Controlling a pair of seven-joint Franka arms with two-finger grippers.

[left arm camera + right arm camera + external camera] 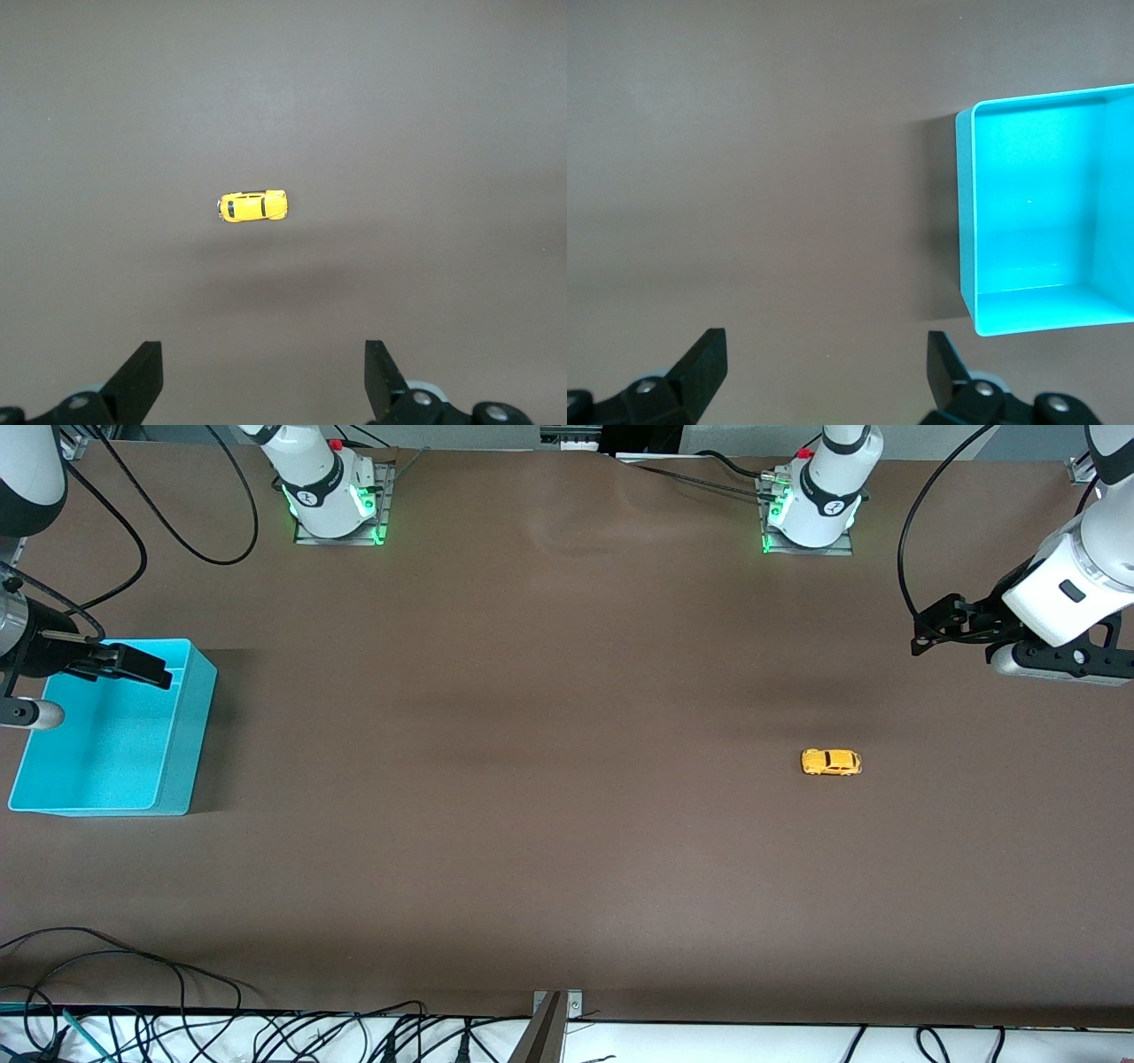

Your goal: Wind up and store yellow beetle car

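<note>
The yellow beetle car [830, 762] stands on its wheels on the brown table toward the left arm's end. It also shows in the left wrist view [253, 205]. My left gripper [930, 627] hangs in the air above the table near that end, open and empty [263, 381], apart from the car. The turquoise bin [182, 717] sits at the right arm's end and is empty; it also shows in the right wrist view [967, 212]. My right gripper [152, 668] hovers high over the table beside the bin, open and empty [824, 372].
Two arm bases with green lights [332, 500] [811, 509] stand along the table's edge farthest from the front camera. Cables [177, 1027] and a metal bracket [554, 1010] lie along the edge nearest it. Bare brown table lies between car and bin.
</note>
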